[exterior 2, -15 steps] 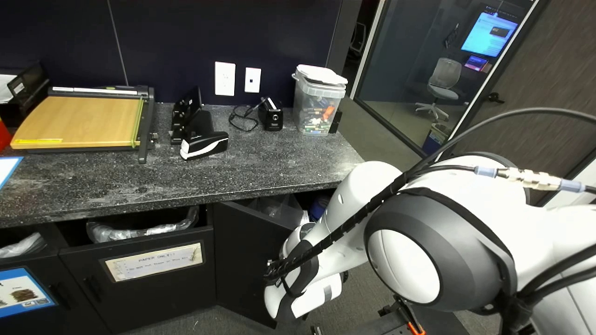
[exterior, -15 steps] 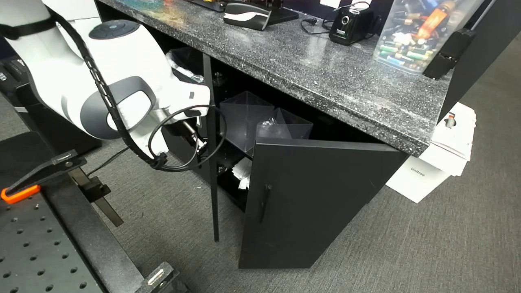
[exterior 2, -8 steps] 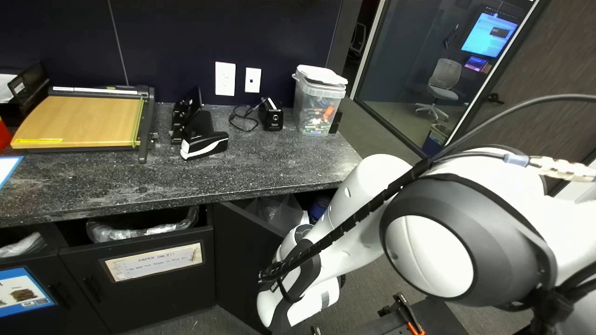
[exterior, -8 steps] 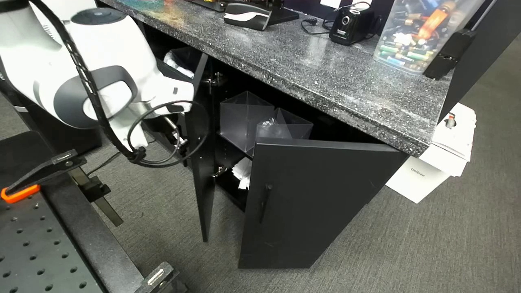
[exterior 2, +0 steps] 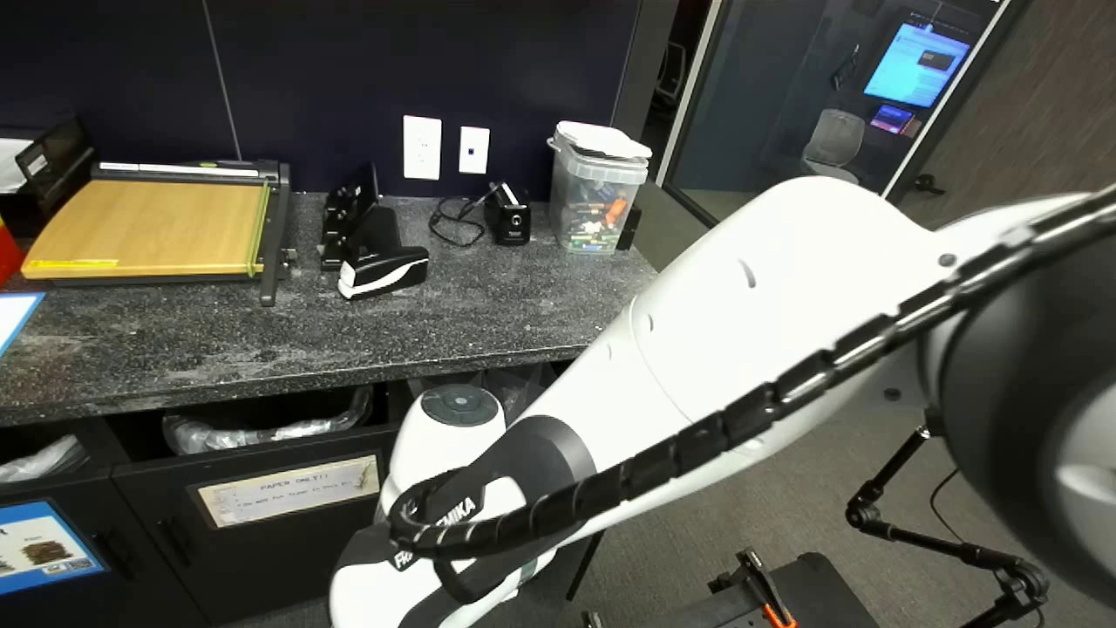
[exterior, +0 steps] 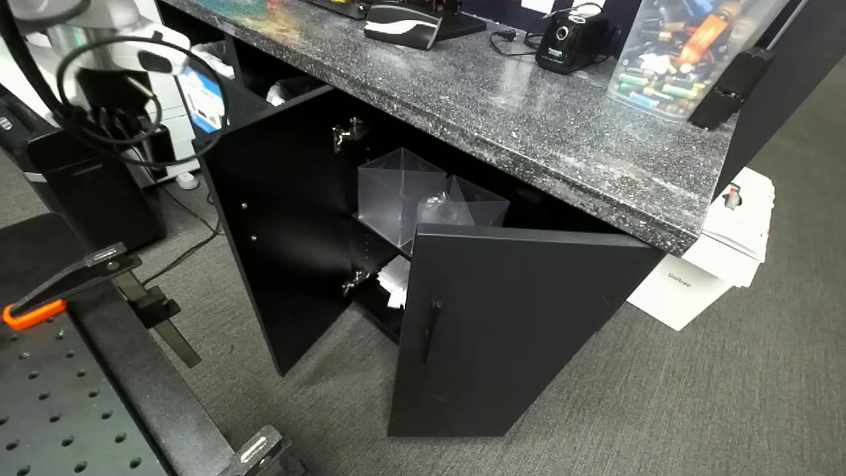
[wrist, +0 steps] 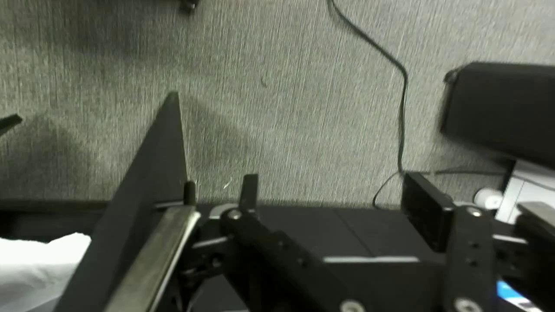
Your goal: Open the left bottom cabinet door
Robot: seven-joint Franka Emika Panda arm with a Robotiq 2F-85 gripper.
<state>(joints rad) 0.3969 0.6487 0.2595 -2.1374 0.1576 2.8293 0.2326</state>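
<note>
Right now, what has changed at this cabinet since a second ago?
The left cabinet door has swung much wider open, leftward in an exterior view. The arm's wrist moved left in both exterior views. The gripper is open; whether it let go of anything can't be told. The bar-handled door and clear tub stayed put.

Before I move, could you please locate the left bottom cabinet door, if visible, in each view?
An exterior view: open door, left of centre.
An exterior view: not discernible around the arm.
Wrist view: door, lower left.
Shared landmark: blue-bordered sign, upper left, lower left and lower right respectively.
</note>
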